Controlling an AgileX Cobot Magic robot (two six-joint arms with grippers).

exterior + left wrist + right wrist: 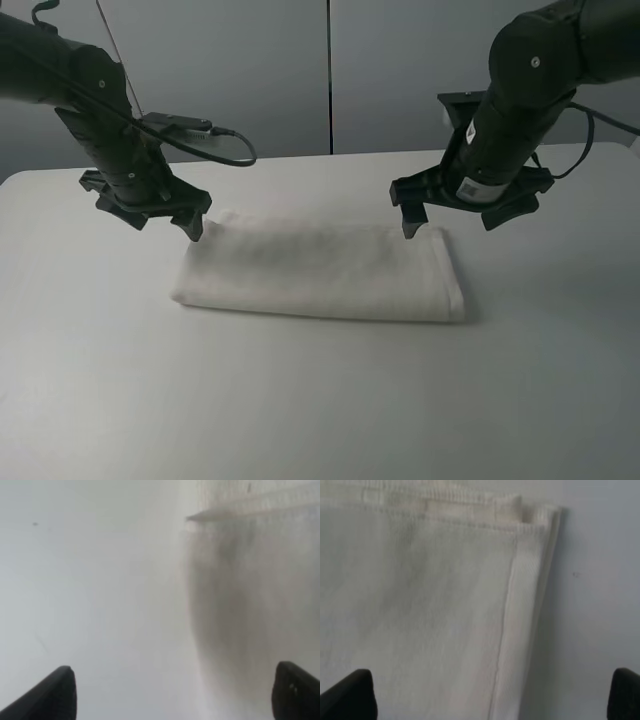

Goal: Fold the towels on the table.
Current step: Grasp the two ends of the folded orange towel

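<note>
White and matte, the bare surface [300, 410] fills the near part of the exterior high view, and nothing is seen lying on it there. Farther back, near the middle, the towel [320, 272] is laid flat as a long, folded rectangle with its long sides running across the view. Its cloth is soft and finely looped, with slightly rounded folded edges. In the right wrist view a flat woven band and a stitched hem [520, 630] are seen along one short end, with layers stacked at the corner.

The left hand [165, 224] is held over the towel's far left corner and the right hand [450, 218] over its far right corner. Both are spread wide and nothing is held. The fingertips do not touch the cloth. In each wrist view only the two dark fingertips [57, 697] are shown, cut off by the frame edge. The left wrist view is blurred, so the weave is hardly made out there.

A black cable [215, 135] is looped off the left arm. Beyond the surface's far edge, grey wall panels [230, 70] are divided by a vertical seam.
</note>
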